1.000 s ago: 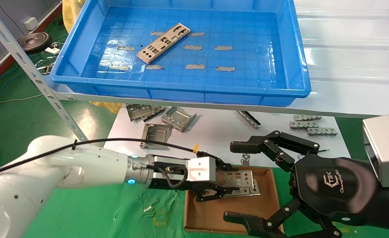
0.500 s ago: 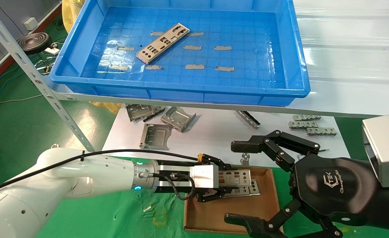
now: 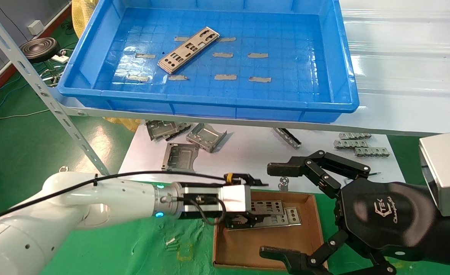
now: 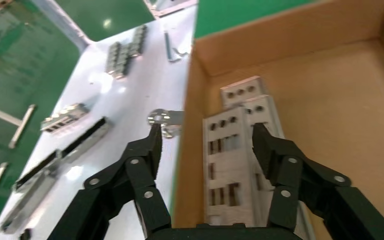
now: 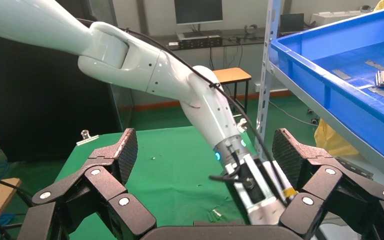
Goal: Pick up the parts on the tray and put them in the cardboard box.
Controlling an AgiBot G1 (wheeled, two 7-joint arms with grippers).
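Note:
My left gripper (image 3: 252, 199) hangs open over the back of the cardboard box (image 3: 271, 244), one finger outside the box's far wall, holding nothing. Between its fingers (image 4: 206, 131) a silver plate (image 4: 230, 165) lies on other plates in the box (image 4: 340, 115). The stack (image 3: 274, 213) shows in the head view. One more plate (image 3: 188, 49) lies diagonally in the blue tray (image 3: 209, 107) on the shelf. My right gripper (image 3: 272, 210) is wide open and empty at the box's right side. Its wrist view (image 5: 205, 150) looks at the left arm and the tray (image 5: 340, 90).
Bent metal brackets (image 3: 206, 135) and toothed strips (image 3: 355, 145) lie on the white board behind the box. A small metal ring piece (image 3: 283, 185) sits by the box's far wall. A slanted shelf post (image 3: 38, 84) stands at the left. Grey tape strips (image 3: 225, 77) are stuck to the tray floor.
My left gripper has turned its wrist, opened and let go of the plate, which now lies flat on the stack in the box. The right arm has not moved.

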